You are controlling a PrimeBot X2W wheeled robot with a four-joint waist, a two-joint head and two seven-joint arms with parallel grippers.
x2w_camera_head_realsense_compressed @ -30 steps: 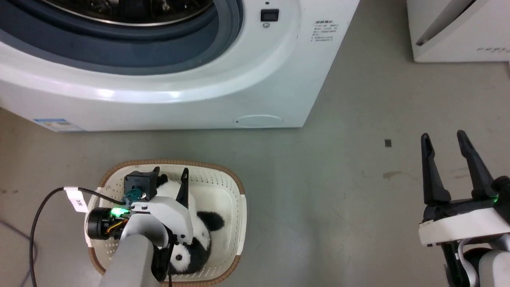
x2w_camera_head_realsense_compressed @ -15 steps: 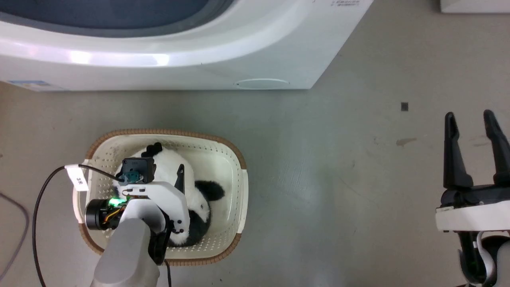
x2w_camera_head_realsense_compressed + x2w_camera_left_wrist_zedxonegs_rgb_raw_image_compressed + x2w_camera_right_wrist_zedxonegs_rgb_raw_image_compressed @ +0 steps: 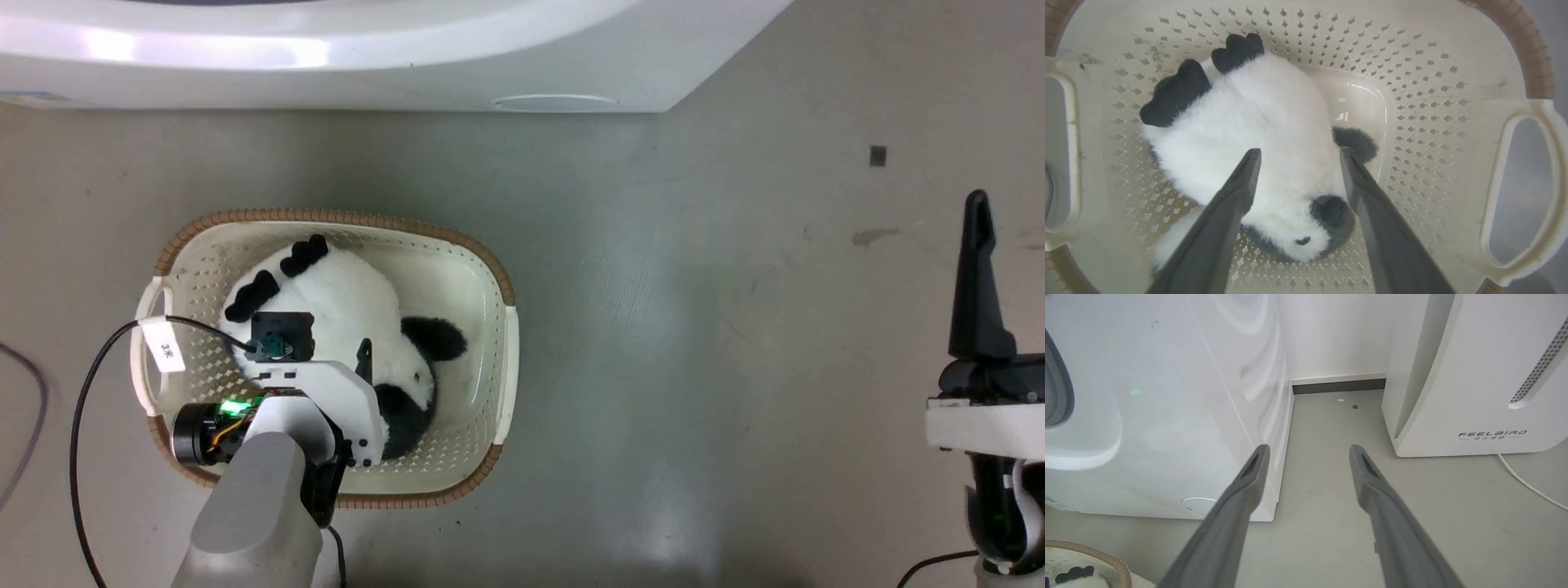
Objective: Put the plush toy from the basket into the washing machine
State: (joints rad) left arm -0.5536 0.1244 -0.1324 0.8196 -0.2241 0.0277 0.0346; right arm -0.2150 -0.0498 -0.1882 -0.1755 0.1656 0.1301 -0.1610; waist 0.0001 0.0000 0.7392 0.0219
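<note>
ok so the grey floor (image 3: 694, 327) takes up most of the head view, and the white washing machine (image 3: 367, 49) runs along the 12 o'clock edge, just its lower front panel in shot. In the right wrist view there's a white slanted appliance marked FEELBIRD (image 3: 1474, 367) at about 2 o'clock, with a strip of floor between it and the washer

the cream basket (image 3: 326, 216) with the brown braided rim sits on the floor at roughly 8 o'clock in the head view, well apart from the washer. The panda plush toy (image 3: 343, 302) is lying inside it, black feet pointing to the basket's 11 o'clock corner, head down toward 6 o'clock, 1 black fluffy bit sticking out to 3 o'clock

left gripper (image 3: 1299, 152) is coming down above the basket right over the panda, its 2 fingers spread wide with the head and upper body below them. Can't tell if they're actually touching the fur, and they're not squeezing it

right gripper (image 3: 1309, 449) hangs at about 4 o'clock in the head view, fingers spread, nothing between them, just floor beyond

small stuff: a black cable (image 3: 77, 408) with a white tag (image 3: 162, 353) loops off the left wrist, and there's a tiny dark square (image 3: 878, 155) on the floor at 2 o'clock
</note>
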